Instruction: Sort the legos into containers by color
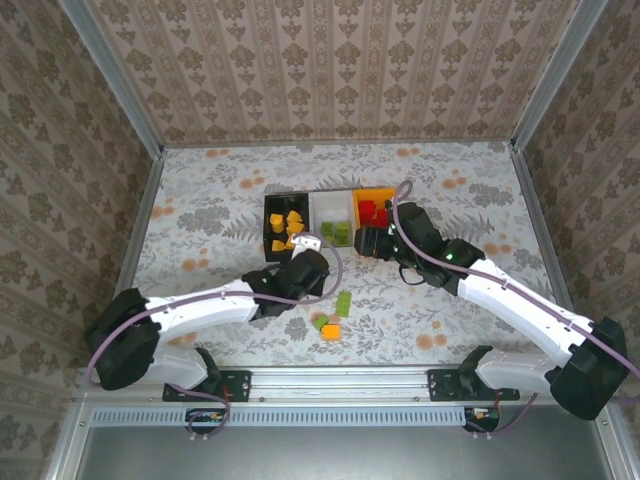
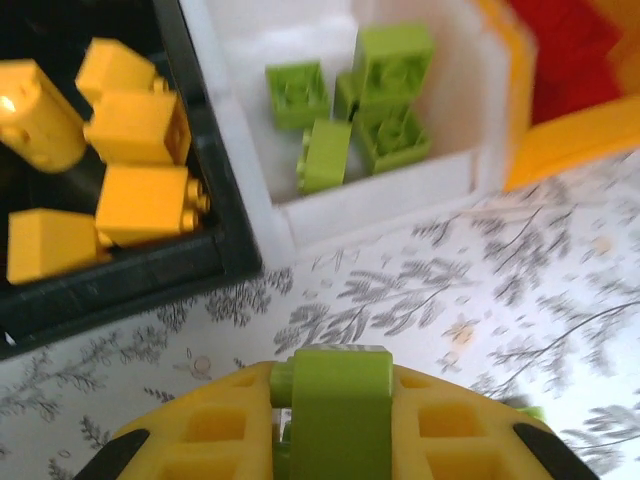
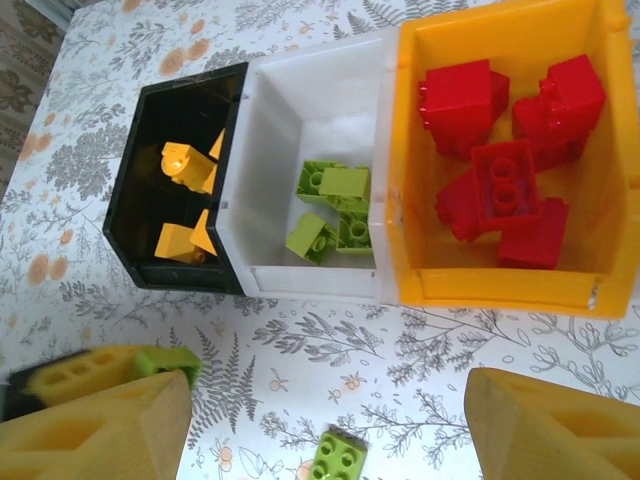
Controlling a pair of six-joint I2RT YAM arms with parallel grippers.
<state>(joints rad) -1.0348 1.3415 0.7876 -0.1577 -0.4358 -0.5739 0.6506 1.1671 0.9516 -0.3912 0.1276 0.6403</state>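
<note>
Left jaws clamped on green lego (image 2: 340, 400), right jaws apart, open table (image 3: 400, 350) before containers' (image 3: 320, 285) front edge

Floral table (image 1: 450, 200), three joined containers (image 1: 325, 207) mid-table, few loose legos (image 1: 343, 303) nearer front

glossy plastic legos (image 3: 505, 190), smooth bins (image 3: 300, 100) — plastic

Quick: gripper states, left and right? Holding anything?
Left gripper: closed on a green lego.
Right gripper: open, holding nothing.
</note>
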